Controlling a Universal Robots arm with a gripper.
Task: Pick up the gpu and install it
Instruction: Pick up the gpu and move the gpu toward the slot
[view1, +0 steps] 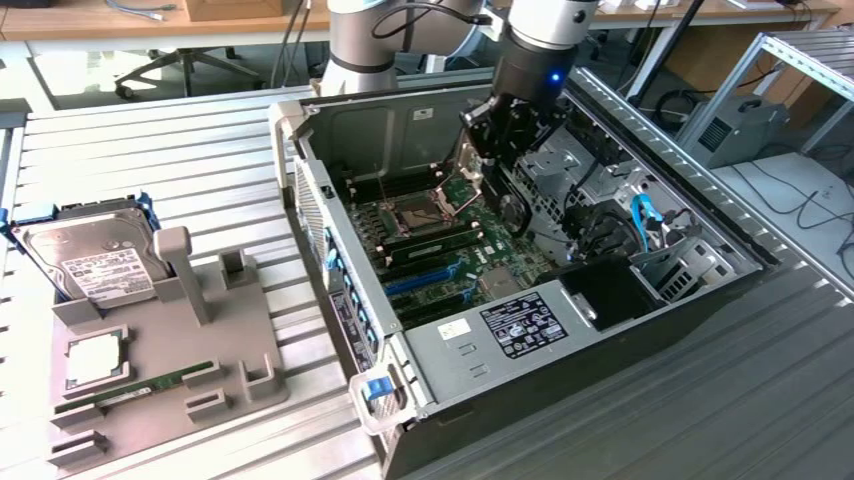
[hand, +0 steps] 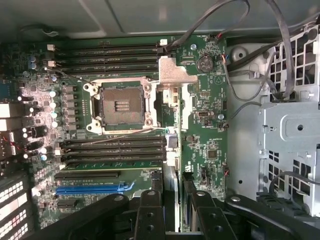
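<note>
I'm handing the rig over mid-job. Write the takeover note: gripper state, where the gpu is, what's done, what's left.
Gripper: shut on the gpu, inside the open computer case.
Gpu: held on edge above the motherboard, silver bracket end farthest from the gripper, touching no slot.
Done: gpu picked up and brought over the board.
Left: not seated yet; the blue slot stands free.
</note>
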